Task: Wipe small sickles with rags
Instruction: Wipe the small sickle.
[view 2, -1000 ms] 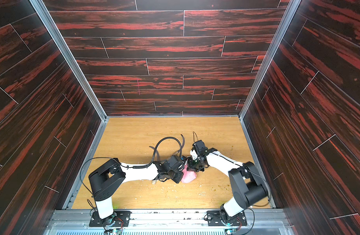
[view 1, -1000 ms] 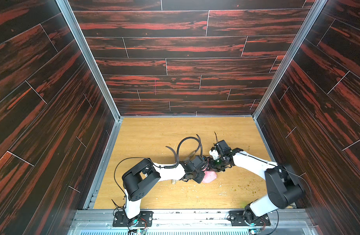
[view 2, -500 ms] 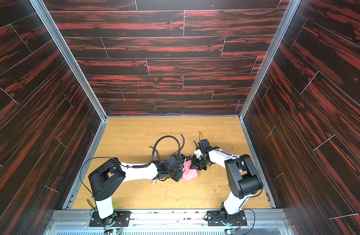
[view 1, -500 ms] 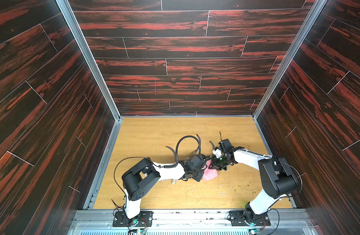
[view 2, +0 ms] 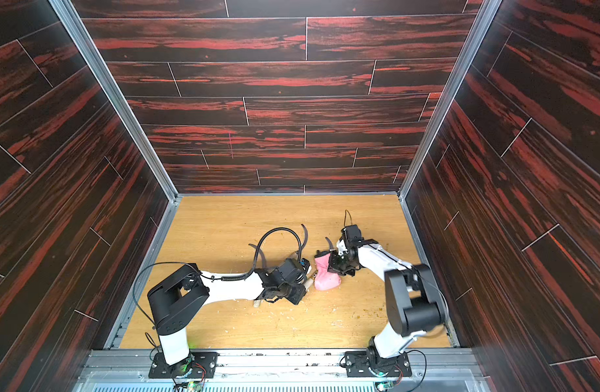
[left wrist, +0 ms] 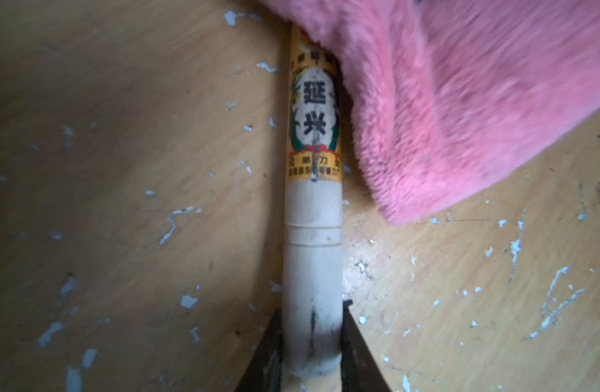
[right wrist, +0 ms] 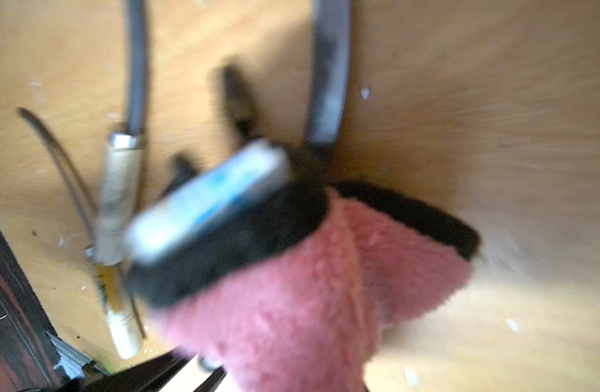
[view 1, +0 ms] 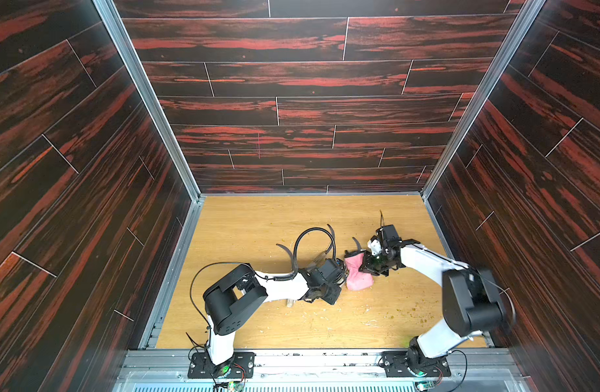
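The left jaws are clamped on the pale wooden handle of one sickle, whose yellow label faces the wrist camera. The right jaws are closed on a pink fluffy rag, which drapes over that sickle's neck. Its dark blade tip pokes out beyond the cloth. Two more sickles lie on the counter just past the left arm, showing one curved blade and another.

three small sickles, one pink rag
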Tool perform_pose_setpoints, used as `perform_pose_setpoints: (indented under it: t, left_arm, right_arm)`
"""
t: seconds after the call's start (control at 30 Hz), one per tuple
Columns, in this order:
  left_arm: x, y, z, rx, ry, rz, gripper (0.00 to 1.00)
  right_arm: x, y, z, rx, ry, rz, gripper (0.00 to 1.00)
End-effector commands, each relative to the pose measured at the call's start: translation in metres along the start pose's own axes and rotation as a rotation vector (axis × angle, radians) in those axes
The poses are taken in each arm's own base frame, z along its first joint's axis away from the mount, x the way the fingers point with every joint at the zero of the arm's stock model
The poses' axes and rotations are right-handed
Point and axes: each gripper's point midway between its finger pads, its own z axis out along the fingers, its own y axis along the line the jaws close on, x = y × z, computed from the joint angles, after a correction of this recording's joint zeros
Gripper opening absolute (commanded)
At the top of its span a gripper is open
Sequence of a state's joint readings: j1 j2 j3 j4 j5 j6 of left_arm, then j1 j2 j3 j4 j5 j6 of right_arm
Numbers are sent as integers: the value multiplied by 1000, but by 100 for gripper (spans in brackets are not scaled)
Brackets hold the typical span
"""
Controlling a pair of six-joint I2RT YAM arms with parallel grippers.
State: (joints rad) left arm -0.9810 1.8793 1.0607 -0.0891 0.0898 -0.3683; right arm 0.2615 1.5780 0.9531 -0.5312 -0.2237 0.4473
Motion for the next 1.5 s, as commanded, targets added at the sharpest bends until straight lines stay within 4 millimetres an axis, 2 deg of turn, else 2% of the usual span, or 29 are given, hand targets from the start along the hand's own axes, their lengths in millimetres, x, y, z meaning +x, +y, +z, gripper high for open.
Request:
perform_pose_setpoints:
  t: [0.0, 0.13, 0.23, 0.4, 0.57, 0.73, 0.87, 1.0, 1.17, 1.3, 1.47]
  left_arm:
    - [-2, -9, -7, 36, -16, -2, 5]
    - [-5, -13, -9, 41, -25, 7, 5]
    - [-5, -16, -10, 42, -24, 12, 5]
    - [2, -12, -10, 30, -11, 9, 5]
    - [8, -7, -12, 12, 1, 6, 5]
    - [14, -3, -14, -5, 14, 7, 5]
    - [22, 1, -14, -15, 29, 5, 5]
    - [25, 3, -15, -19, 34, -2, 5]
    - [27, 2, -21, -14, 37, 6, 5]
    - [36, 5, -29, -20, 54, 22, 6]
    - [41, 6, -38, -22, 55, 30, 6]
  right_arm:
    - [9, 29, -27, -32, -8, -80, 0]
    - [29, 52, -12, -73, 54, -115, 0]
    - [40, 55, 14, -81, 109, -110, 0]
    - [53, 30, 53, -35, 181, -71, 0]
    - [43, 4, 64, -24, 188, -11, 0]
    - [19, -17, 52, 7, 133, 20, 0]
    - [-4, -22, 39, 13, 78, 20, 0]
    - [-26, -8, 23, -30, 18, -21, 0]
    - [-48, 26, -7, -127, -49, -79, 0]
    - [-51, 36, -32, -131, -84, -110, 0]
    - [-40, 24, -46, -52, -92, -122, 0]
